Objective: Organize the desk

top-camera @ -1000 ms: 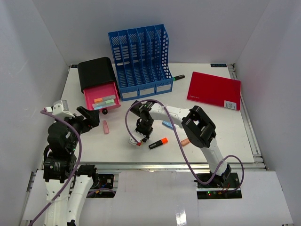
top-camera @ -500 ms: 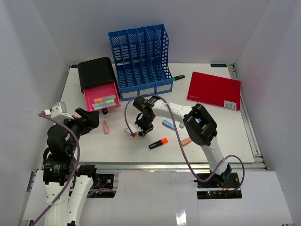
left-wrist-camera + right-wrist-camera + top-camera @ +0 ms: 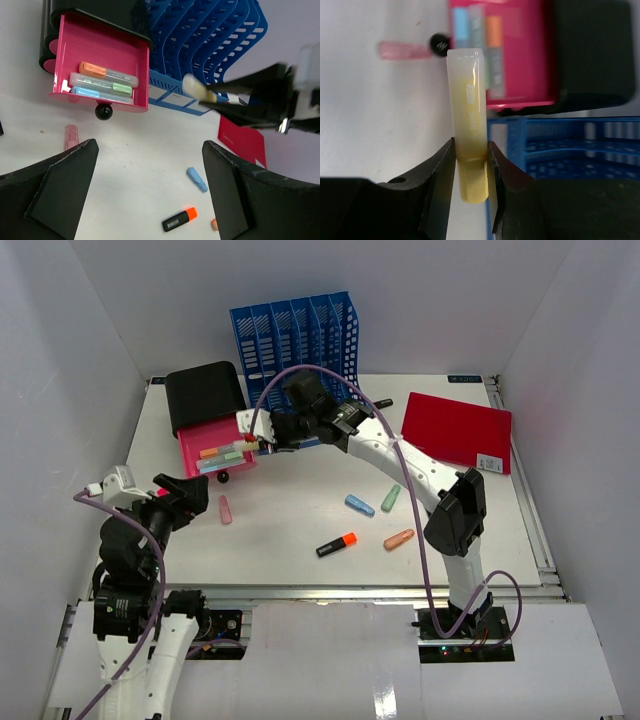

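Over the drawer: right hand [image 3: 470, 162] clenched on a yellow marker [image 3: 467, 90], pinched near its back end, with most of the barrel sticking out ahead.
Right arm: reached far forward and across to the left. The marker tip points at the open pink drawer [image 3: 100, 40]. It looks to be above the drawer, not touching.
Left hand [image 3: 150, 195]: fingers spread wide, nothing in it. It hovers over the near-left of the table and faces the drawer.
Table [image 3: 290, 515]: white top under both arms. Stiff, flat, slick and fixed, so there's nothing on it to grab. My guess is markers slide and roll on it easily.
Drawer: three markers lie side by side in it, with bare room behind them.
Loose on table: pink marker [image 3: 225, 509] near the left hand. Blue marker [image 3: 358, 504], green marker [image 3: 390, 498], salmon marker [image 3: 398, 538] and black-orange marker [image 3: 337, 544] sit mid-table, well apart from the drawer.
Back: blue rack [image 3: 300, 350] beside the drawer, red folder [image 3: 455, 430] far right.
Handling: markers look light, stiff and made of smooth plastic. Pinch them mid-barrel, across the width.
Next, my read: lower the marker, line it up with the ones in the drawer, let go.
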`<act>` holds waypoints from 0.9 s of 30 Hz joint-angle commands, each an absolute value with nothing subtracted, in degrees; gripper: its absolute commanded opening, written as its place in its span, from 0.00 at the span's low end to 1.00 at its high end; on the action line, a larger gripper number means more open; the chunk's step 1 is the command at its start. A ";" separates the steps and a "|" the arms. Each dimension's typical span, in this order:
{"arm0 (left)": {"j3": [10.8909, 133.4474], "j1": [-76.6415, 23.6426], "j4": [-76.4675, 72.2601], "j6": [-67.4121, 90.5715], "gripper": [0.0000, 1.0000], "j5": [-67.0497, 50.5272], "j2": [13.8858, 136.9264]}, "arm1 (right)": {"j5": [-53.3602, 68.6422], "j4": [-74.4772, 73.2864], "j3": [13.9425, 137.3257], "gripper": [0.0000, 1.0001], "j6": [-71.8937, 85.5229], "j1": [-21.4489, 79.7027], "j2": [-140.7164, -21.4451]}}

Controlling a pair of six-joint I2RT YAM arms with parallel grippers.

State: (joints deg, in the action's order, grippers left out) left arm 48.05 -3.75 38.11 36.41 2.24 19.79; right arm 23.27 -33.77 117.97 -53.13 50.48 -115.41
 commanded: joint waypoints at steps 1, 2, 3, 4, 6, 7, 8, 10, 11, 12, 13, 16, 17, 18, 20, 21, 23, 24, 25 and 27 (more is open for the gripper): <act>48.25 -3.60 37.99 38.25 0.96 3.34 18.72 | 17.68 -20.53 125.16 0.08 -43.60 52.42 -120.39; 48.25 -3.60 38.40 38.54 0.96 3.34 18.66 | 16.34 -18.25 125.58 0.08 -43.47 53.12 -121.68; 48.21 -3.60 38.73 38.80 0.96 3.36 18.55 | 14.96 -16.07 126.07 0.08 -43.44 53.80 -122.92; 48.13 -3.60 39.00 39.03 0.96 3.40 18.39 | 13.57 -13.98 126.61 0.08 -43.48 54.46 -124.12; 48.08 -3.60 39.82 39.56 0.96 3.34 18.19 | 11.57 -10.84 127.80 0.08 -43.95 55.55 -126.85; 48.07 -3.60 40.10 39.73 0.96 3.34 18.01 | 10.58 -9.23 128.24 0.08 -44.14 55.73 -127.75; 48.00 -3.60 40.66 39.88 0.96 3.42 17.67 | 8.98 -6.58 128.58 0.08 -44.70 55.84 -129.29; 47.82 -3.60 41.61 40.21 0.96 3.62 16.98 | 6.22 -2.37 129.40 0.08 -45.82 55.98 -132.06; 47.70 -3.60 41.93 40.41 0.96 3.78 16.63 | 5.26 -1.29 129.96 0.08 -46.37 55.99 -133.17; 47.51 -3.60 42.29 40.62 0.96 3.93 16.27 | 4.63 -0.07 130.24 0.08 -46.83 55.96 -133.99; 47.24 -3.60 42.69 40.85 0.96 4.07 15.91 | 4.35 1.28 130.25 0.08 -47.20 55.92 -134.49; 45.94 -3.60 43.50 41.69 0.96 4.09 14.73 | 3.70 3.67 130.00 0.08 -47.68 55.94 -136.08; 45.60 -3.60 43.62 41.91 0.96 4.06 14.52 | 3.57 4.16 129.87 0.08 -47.77 55.91 -136.42; 45.30 -3.60 43.75 42.16 0.96 3.97 14.38 | 3.30 4.91 129.52 0.10 -48.07 55.94 -136.80; 44.88 -3.60 43.86 42.50 0.96 3.73 14.33 | 2.65 6.38 128.70 0.13 -48.84 55.99 -137.45; 44.83 -3.60 43.82 42.61 0.96 3.62 14.36 | 2.41 6.91 128.37 0.17 -49.32 55.99 -137.73; 44.95 -3.60 43.77 42.78 0.96 3.52 14.54 | 2.20 7.70 127.74 0.26 -50.34 55.92 -138.18; 45.00 -3.60 43.77 42.88 0.96 3.44 14.70 | 2.20 7.97 127.50 0.30 -50.80 55.94 -138.37; 45.00 -3.60 43.74 42.99 0.96 3.32 14.86 | 2.20 8.18 127.32 0.34 -51.21 55.97 -138.54; 44.95 -3.60 43.54 43.12 0.96 3.01 14.94 | 2.30 8.26 126.99 0.49 -51.74 55.90 -138.64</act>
